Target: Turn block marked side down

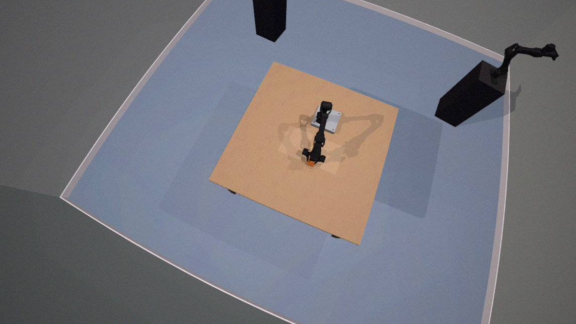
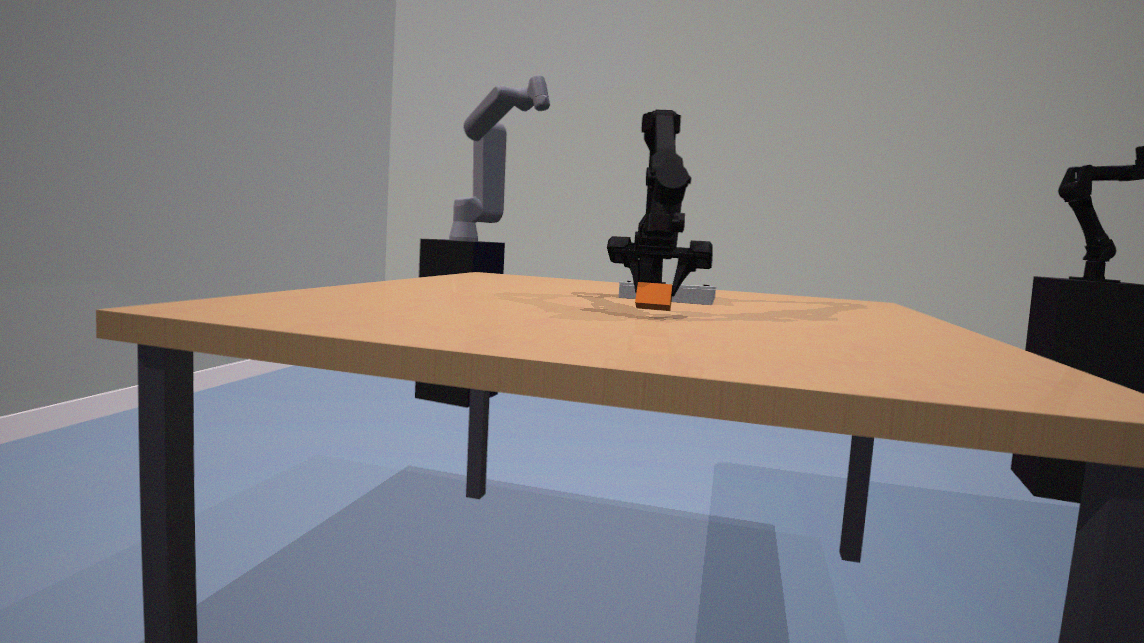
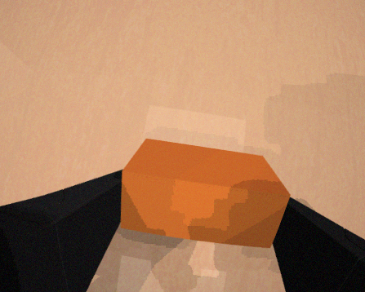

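Observation:
The orange block (image 1: 310, 163) (image 2: 652, 295) (image 3: 200, 200) is held between the two black fingers of my gripper (image 1: 312, 160) (image 2: 654, 285) (image 3: 202, 192), which is shut on it. In the exterior view the block is tilted, with its dark underside showing, and it appears a little above the table (image 1: 263, 103) (image 2: 421, 340) (image 3: 192, 53). In the wrist view two plain orange faces show and a finger presses each end. I see no marked side in any view; the block's other faces are hidden.
A light grey base plate (image 1: 333, 124) (image 2: 698, 295) lies under my arm's base. A grey arm (image 2: 489, 163) stands on a black pedestal (image 1: 269, 9) behind the table. Another black arm (image 1: 526, 50) stands on a second pedestal (image 1: 469, 92) to the right.

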Motion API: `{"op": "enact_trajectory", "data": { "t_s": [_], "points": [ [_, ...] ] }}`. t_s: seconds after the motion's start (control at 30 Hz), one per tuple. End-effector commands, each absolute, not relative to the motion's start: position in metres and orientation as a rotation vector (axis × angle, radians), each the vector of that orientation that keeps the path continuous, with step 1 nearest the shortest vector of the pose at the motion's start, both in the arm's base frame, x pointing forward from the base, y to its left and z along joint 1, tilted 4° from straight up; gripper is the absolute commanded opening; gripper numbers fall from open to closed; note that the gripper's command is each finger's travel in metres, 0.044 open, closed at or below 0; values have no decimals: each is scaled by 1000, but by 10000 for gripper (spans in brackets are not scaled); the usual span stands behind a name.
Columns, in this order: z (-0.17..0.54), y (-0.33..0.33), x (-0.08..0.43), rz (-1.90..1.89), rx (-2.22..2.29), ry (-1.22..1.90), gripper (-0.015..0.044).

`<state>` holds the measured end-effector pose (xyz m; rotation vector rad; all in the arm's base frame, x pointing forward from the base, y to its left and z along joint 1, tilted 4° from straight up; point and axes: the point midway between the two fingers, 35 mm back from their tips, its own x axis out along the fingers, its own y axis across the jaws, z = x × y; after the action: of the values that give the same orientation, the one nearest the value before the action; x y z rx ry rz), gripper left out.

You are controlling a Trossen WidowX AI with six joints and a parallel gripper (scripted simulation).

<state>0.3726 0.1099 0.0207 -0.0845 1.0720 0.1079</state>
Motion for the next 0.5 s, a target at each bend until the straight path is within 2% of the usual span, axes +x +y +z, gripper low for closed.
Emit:
{"op": "enact_trajectory", "data": {
  "t_s": [0.0,0.47],
  "points": [
    [22,109,369,104,-80,1018,0],
    [-1,113,381,113,-77,878,0]
  ]
}}
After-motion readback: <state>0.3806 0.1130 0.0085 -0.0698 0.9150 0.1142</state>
